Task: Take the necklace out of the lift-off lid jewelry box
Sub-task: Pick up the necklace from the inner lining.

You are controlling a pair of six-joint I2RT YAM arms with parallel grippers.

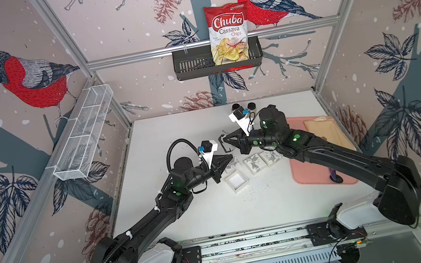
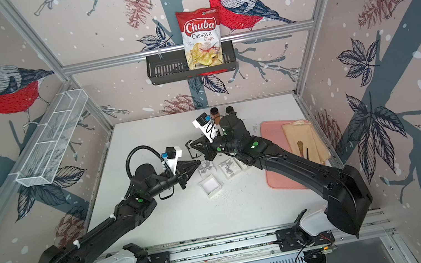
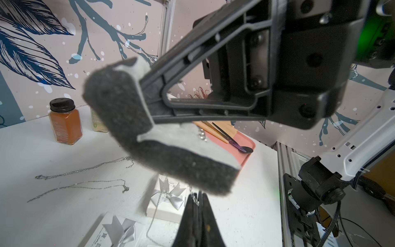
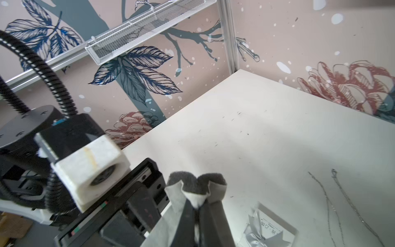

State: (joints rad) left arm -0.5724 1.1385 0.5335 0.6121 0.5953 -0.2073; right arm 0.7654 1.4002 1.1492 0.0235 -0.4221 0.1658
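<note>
Logged left tool (image 3: 197, 196) pinched on necklace chain (image 3: 194, 197) just beyond open jewelry box (image 1: 240, 189); right tool (image 4: 197, 208) clamped on grey insert (image 3: 154, 139), farther beyond.

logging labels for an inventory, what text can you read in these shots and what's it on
"Chuba": on the chip bag, red banner, in both top views.
"Cassava Chips": same bag, below the brand.
Smaller print on the bag: too small to read.
Label on the amber jar: blurred, unreadable.
Print on the box lid: blurred, unreadable.
</note>
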